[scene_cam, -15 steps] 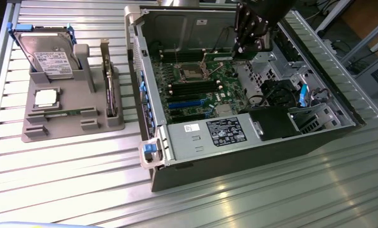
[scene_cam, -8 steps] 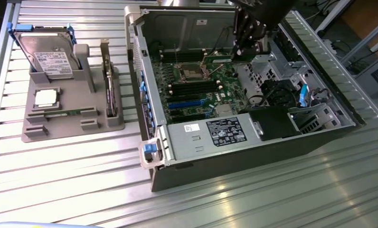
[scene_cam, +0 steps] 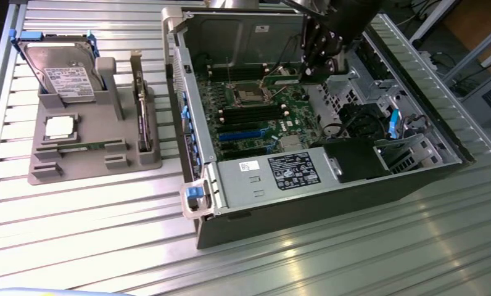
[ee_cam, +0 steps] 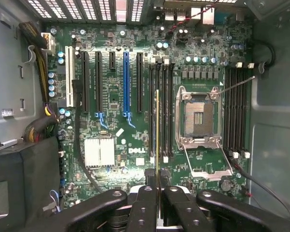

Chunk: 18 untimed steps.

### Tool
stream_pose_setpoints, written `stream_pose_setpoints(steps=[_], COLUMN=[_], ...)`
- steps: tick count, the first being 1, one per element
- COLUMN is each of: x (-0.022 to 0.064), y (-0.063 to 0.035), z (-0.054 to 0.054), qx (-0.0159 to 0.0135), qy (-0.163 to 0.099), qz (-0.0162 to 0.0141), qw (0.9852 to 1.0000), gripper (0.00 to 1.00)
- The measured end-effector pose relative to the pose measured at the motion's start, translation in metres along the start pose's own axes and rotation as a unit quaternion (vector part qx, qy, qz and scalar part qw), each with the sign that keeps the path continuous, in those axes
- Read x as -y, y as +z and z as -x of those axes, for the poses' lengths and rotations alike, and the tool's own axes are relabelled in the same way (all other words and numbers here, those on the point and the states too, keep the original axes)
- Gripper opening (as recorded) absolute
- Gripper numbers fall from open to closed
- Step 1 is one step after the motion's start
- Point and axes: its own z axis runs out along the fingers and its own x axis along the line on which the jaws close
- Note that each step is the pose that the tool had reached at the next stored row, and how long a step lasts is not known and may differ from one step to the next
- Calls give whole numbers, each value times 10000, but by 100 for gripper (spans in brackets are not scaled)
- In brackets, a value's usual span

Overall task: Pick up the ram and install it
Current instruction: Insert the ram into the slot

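Installation is in hand: my gripper (ee_cam: 157, 195) clamps the ram (ee_cam: 157, 130) edge-on over the black memory slots (ee_cam: 172, 106) beside the empty CPU socket (ee_cam: 199, 116), and I judge seating needs its edge squared to one slot.

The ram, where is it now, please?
In the wrist view the ram is held edge-on between the jaws of the gripper, inside the computer case, over the black memory slots beside the empty processor socket.
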Motion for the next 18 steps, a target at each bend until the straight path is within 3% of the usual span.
stream_pose_setpoints(steps=[18], x=[-37], y=[144], z=[-15], qx=[0], qy=[0], qz=[0], qw=[10000], gripper=[12])
